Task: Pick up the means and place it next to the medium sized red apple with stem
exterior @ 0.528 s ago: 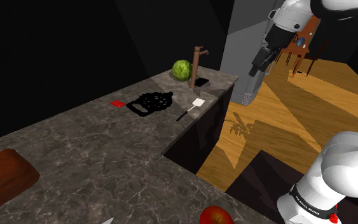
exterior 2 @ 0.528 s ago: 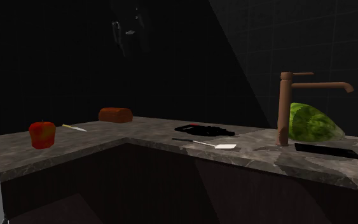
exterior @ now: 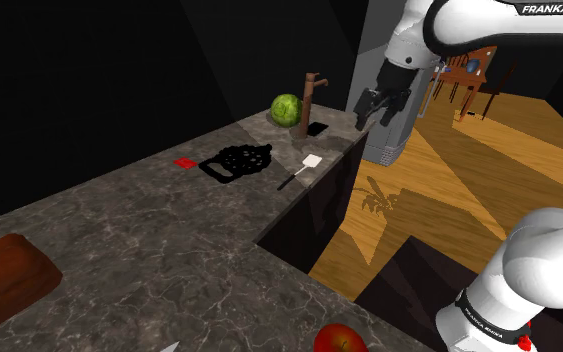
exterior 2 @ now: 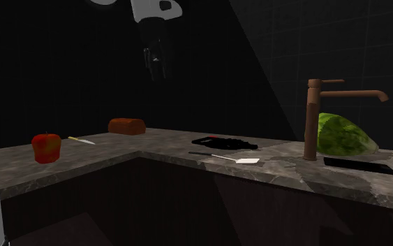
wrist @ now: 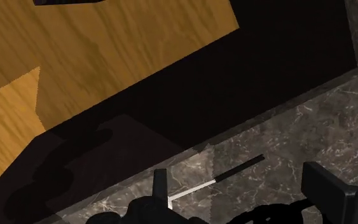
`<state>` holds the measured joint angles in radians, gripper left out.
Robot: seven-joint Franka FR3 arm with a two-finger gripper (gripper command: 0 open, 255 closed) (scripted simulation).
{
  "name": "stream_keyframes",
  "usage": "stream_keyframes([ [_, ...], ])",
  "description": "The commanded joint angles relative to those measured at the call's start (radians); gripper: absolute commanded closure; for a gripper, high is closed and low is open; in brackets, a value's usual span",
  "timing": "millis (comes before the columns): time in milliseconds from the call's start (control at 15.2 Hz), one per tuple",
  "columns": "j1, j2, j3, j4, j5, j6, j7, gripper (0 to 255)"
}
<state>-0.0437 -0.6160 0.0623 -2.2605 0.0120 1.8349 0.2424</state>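
Observation:
A spatula with a white blade and a thin black handle lies near the counter's edge, beside a black trivet. It also shows in the second exterior view as the spatula and, just beyond the fingers, in the wrist view as the spatula. The red apple with a stem sits at the counter's near end, seen too as the apple. My gripper hangs high in the air beside the far counter end, open and empty, its fingers apart in the wrist view of the gripper and dark overhead as the gripper.
The dark marble counter is L-shaped, with a brown faucet, a green melon and a flat black slab at its far end. A small red card, a brown loaf of bread and a knife lie on it. Wooden floor lies beyond the edge.
The gripper has swung toward the shoulder view's left and dropped lower, closer to the counter's far end; in the second exterior view it moved right and down. Nothing on the counter moved.

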Motion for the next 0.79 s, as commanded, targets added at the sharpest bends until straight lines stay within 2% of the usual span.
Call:
stream_keyframes([
  [0,-0.02,0.072,0.029,0.023,0.009,0.033,0.095,0],
  [396,-0.072,0.303,0.097,0.118,0.013,0.117,0.365,0],
  [726,-0.103,0.503,0.124,0.228,-0.002,0.163,0.58,0],
])
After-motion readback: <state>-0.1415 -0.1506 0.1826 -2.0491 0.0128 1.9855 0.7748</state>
